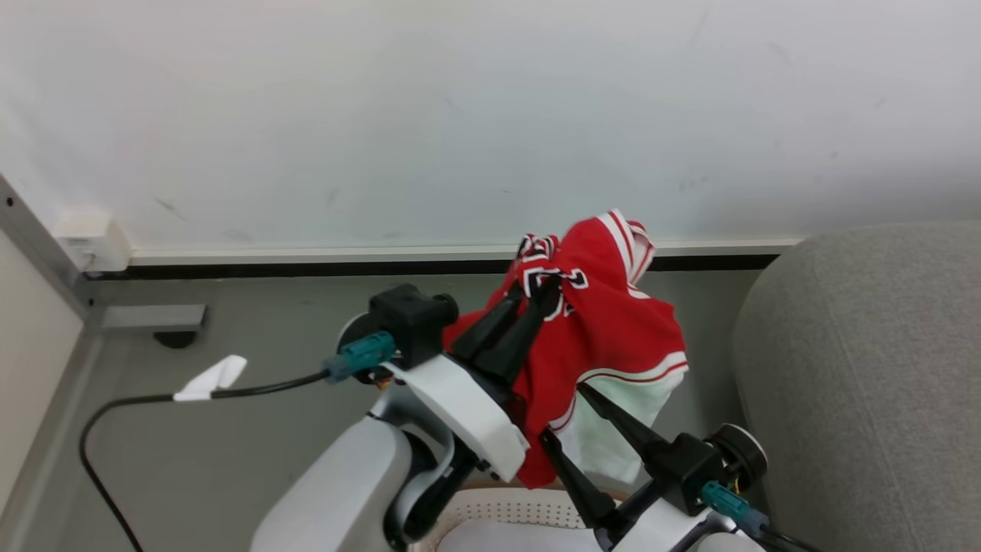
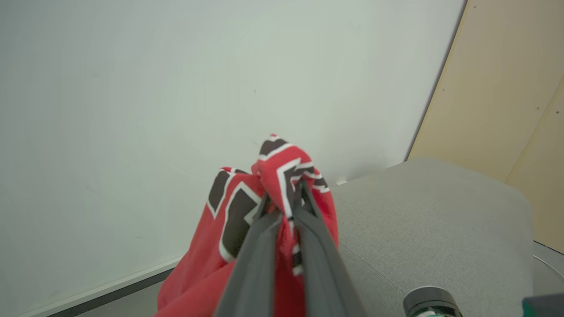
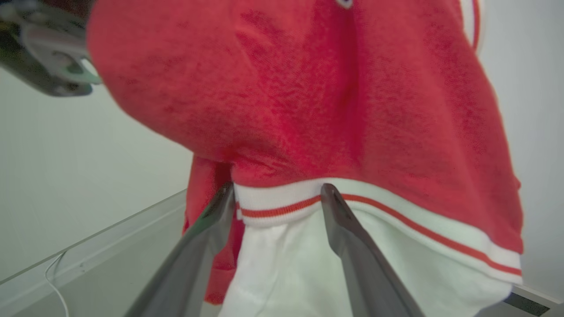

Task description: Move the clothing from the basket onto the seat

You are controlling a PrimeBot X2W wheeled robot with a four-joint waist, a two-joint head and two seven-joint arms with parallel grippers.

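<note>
At the far left of the head view a black cable [image 1: 123,402] with a white tag curls over the grey floor [image 1: 253,429]. Centre frame, the left fingers [image 1: 498,330] are pinched shut on a bunched fold of the red basketball jersey [image 1: 613,330], right at its black-and-white numerals. The left wrist view shows the same: left fingers [image 2: 255,255] tight together with the jersey [image 2: 233,211] gathered between their tips.

The jersey hangs off that grip in the middle of the frame, clear of the floor. Below it, at bottom centre, is the perforated laundry basket [image 1: 506,512].

Lower right of the jersey, the right fingers [image 1: 613,418] stand wide open. In the right wrist view they [image 3: 352,246] flank the striped hem [image 3: 282,204] and grip nothing.

The grey seat [image 1: 866,368] lies along the right edge, apart from the jersey.
</note>
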